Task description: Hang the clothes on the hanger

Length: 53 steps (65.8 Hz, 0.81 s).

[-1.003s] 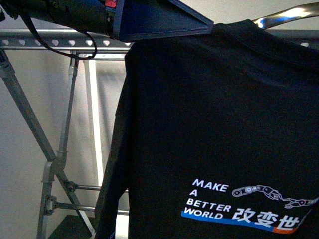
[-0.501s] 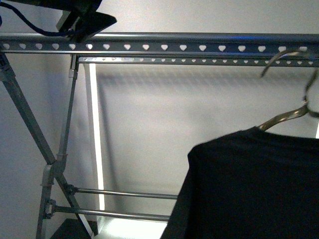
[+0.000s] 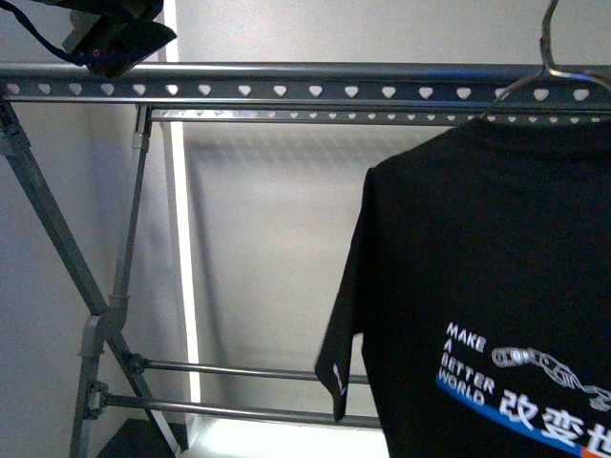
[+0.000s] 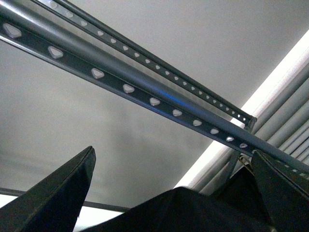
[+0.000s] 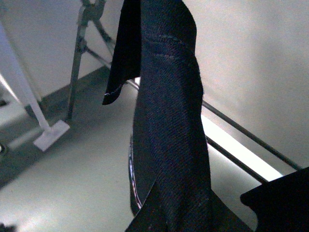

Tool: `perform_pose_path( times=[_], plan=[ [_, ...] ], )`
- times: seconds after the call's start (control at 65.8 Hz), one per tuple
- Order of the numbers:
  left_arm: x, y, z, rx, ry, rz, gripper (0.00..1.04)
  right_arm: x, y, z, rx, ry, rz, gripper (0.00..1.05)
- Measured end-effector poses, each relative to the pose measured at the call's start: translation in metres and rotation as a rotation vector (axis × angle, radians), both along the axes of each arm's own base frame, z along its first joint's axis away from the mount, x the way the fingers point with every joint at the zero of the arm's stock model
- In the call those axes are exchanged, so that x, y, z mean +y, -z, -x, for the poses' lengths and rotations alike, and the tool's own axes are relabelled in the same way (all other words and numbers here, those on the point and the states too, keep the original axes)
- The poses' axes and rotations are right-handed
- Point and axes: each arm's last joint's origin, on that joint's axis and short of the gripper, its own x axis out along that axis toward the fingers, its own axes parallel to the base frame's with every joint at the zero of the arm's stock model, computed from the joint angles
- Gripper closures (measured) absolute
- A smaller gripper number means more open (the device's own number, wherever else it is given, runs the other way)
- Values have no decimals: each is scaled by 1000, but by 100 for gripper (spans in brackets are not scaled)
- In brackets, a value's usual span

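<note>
The black T-shirt [image 3: 487, 286] with white "MAKE A BETTER WORLD" print hangs at the right in the front view, on a small shiny hanger whose hook [image 3: 547, 43] rises above the grey rack's top rail [image 3: 286, 81]. I cannot tell whether the hook rests on the rail. My left gripper [image 3: 115, 38] is open at the top left, just above the rail. In the left wrist view its fingers [image 4: 53, 193] stand wide apart below the rail [image 4: 125, 82], with shirt cloth [image 4: 183, 212] low between them, apart from them. My right gripper [image 5: 193, 222] is shut on the shirt [image 5: 169, 121], which drapes away from it.
The rack's slanted legs [image 3: 57, 248] and lower crossbars [image 3: 239, 370] stand at the left and below. A second pierced rail [image 3: 315, 116] runs behind the first. A bright vertical strip [image 3: 186, 286] lies on the wall. The rack's foot [image 5: 79, 63] and floor show in the right wrist view.
The shirt moved from the middle to the right, dipped low, then rose so its hook is above the top rail. My left gripper withdrew to the upper left.
</note>
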Motion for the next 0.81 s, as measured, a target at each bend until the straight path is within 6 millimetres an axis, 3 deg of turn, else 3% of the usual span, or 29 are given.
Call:
perform_pose_path(
  times=[0.091,0.213,0.304,0.395,0.517,0.805],
  plan=[
    [4,3,5,92,-179,-141,17,1,-7,0,44,78,-98,100],
    [18,30,38,145,-286,-385,38,1,-16,-2,96,175,-222,100],
    [27,49,64,124,-301,-443,52,-2,-22,-6,126,248,-282,100],
    [38,75,89,117,-310,-477,69,-6,-27,-13,151,317,-331,100],
    [52,128,128,159,-306,-511,101,-15,-30,-37,205,420,-420,100],
    [65,172,179,164,-305,-520,101,-20,-41,-71,234,512,-479,100]
  ],
)
